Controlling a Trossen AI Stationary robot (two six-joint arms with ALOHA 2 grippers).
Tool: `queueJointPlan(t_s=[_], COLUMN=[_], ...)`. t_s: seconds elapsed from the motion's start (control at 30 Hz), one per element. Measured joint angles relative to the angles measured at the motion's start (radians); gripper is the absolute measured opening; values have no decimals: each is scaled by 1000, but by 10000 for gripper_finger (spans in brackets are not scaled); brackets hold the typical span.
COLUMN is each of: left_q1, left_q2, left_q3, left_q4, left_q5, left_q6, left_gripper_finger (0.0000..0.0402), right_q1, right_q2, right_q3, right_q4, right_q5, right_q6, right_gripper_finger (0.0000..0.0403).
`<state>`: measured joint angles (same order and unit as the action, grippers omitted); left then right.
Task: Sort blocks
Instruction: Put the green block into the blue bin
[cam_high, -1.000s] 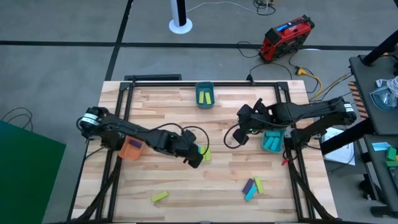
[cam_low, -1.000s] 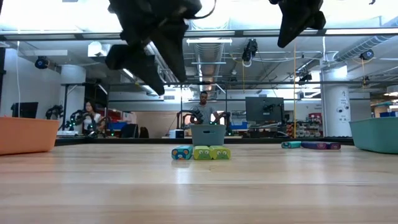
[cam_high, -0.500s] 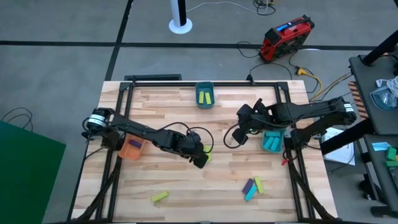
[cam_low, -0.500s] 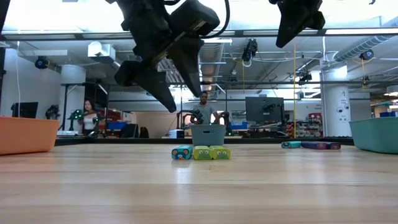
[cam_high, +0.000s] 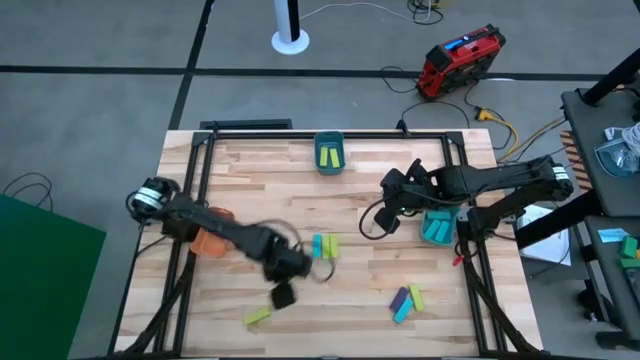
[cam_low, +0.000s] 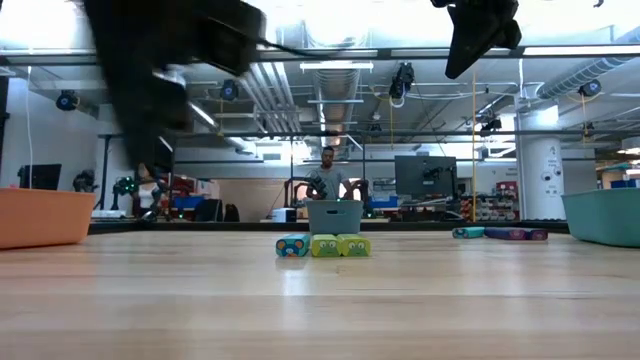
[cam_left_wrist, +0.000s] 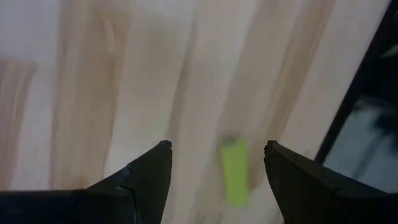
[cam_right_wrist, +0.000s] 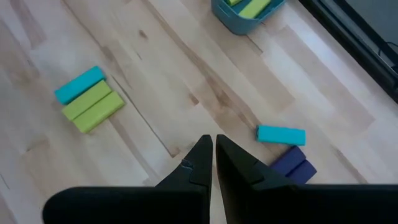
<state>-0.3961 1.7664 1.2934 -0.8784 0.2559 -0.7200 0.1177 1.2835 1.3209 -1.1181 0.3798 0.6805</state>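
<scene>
2 yellow-green blocks (cam_high: 329, 155) are already sorted into a bin (cam_high: 330, 139) while about 7 are left loose on the table (cam_high: 240, 180), the left tool (cam_high: 283, 295) being held spread and empty above a lone yellow-green one (cam_left_wrist: 235, 169), the right tool (cam_right_wrist: 213, 149) pressed together, waiting.

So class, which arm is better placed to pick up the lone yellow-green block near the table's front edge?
Probably the left. Its hand hangs open right beside the yellow-green block, which shows between its fingers in the left wrist view. The right hand is shut, farther off by the teal bin.
</scene>
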Motion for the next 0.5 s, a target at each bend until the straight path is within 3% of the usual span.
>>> queueJointPlan(t_s=[0.13,0.3,0.5], left_q1=[-165,-354,-455], left_q2=[-25,-26,-20], left_q3=[0,0,0], left_q4=[-47,8,12], left_q5=[-107,-164,-257], left_q6=[-22,-178,-381], left_gripper_finger=[231,231,231], right_q1=[0,0,0], right_q2=[0,0,2], right_q3=[-4,-9,-13], right_q4=[0,1,9], right_q5=[0,0,14], right_q6=[0,-1,-2], right_gripper_finger=[13,13,13])
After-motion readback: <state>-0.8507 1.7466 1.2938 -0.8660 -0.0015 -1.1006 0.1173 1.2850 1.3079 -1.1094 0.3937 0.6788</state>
